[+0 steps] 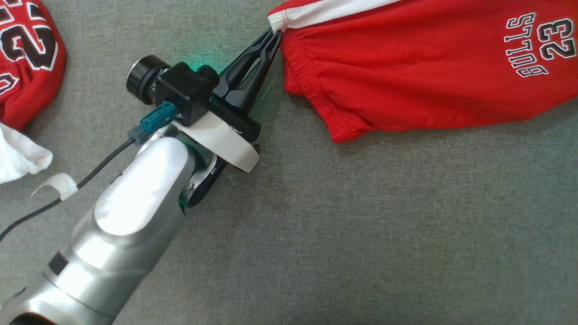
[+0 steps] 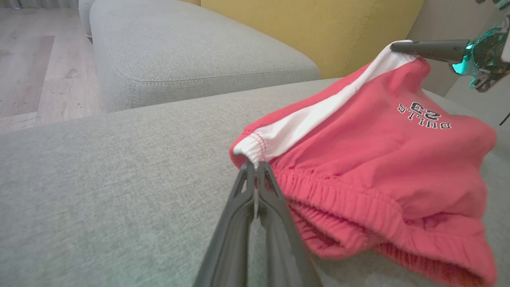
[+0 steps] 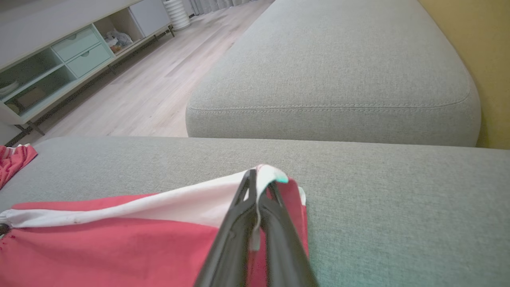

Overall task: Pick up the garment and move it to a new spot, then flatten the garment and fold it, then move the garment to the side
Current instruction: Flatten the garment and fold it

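1. My left gripper (image 1: pixel 273 35): jaws pinched tight on the white-striped waistband corner of the red shorts (image 1: pixel 406 76)
2. My right gripper (image 3: pixel 258 180): jaws clamped on the stripe's far end
3. Shorts slung between both, sagging onto the grey cushion (image 1: pixel 361 225)

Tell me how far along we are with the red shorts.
Grasp looks done: the left gripper and right gripper are each shut on an end of the white stripe of the shorts. In hand: the shorts hang stretched between them over the grey cushion, waistband bunched. To do: lay them flat, fold, move aside.
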Robot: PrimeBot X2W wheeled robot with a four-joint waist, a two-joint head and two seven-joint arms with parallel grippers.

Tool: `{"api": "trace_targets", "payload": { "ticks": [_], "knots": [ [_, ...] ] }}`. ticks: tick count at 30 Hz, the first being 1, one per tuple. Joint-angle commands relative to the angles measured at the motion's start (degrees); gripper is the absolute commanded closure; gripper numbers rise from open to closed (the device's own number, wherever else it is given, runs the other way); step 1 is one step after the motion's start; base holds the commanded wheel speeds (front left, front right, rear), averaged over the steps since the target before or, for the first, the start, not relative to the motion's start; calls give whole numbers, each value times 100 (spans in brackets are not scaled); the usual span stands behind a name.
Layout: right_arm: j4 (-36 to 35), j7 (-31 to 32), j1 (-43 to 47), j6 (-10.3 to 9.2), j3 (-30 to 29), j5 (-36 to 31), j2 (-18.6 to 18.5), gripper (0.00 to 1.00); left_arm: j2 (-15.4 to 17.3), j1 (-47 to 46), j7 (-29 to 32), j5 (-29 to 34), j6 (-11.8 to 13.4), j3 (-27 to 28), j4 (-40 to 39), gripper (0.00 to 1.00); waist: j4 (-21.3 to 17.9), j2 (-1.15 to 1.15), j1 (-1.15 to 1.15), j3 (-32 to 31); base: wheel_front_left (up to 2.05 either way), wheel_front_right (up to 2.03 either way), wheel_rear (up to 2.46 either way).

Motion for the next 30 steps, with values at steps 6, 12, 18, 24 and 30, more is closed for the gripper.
{"api": "trace_targets", "payload": {
  "ticks": [6,12,18,24,30],
  "knots": [
    [150,-312,-14,39,349,198,-68,0,30,-93,-287,60,141,213,24,0,-64,0,-1,-149,0,0,0],
    [427,-569,445,39,644,333,-43,0,-42,511,-984,259,836,458,72,0,-181,0,-1,-585,0,0,0],
    [1218,-751,781,39,635,205,328,0,-373,1339,-1140,755,1675,1192,-472,0,-25,0,-1,-920,0,0,0],
    [2438,-819,768,39,553,-24,831,0,-855,2237,-1143,1474,1883,1735,-1237,0,334,0,-1,-1122,0,0,0],
    [3282,-623,720,39,664,-89,1242,100,-1166,2765,-1143,1836,1751,1911,-1441,0,637,0,-1,-1274,0,0,0]
  ]
}}
